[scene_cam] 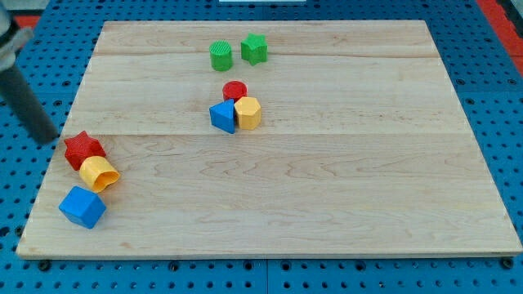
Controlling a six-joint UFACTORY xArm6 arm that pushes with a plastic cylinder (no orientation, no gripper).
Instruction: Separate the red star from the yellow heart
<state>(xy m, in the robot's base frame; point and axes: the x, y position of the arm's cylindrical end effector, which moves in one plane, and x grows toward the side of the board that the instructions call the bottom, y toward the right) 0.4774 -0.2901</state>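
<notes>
The red star lies near the board's left edge. The yellow heart touches it just below and to the right. My tip is the lower end of the dark rod coming from the view's upper left. It stands just off the board's left edge, a short way left and slightly above the red star, apart from it.
A blue cube sits just below the yellow heart. At the board's upper middle a red cylinder, a blue triangle and a yellow hexagon cluster together. A green cylinder and a green star-like block lie above them.
</notes>
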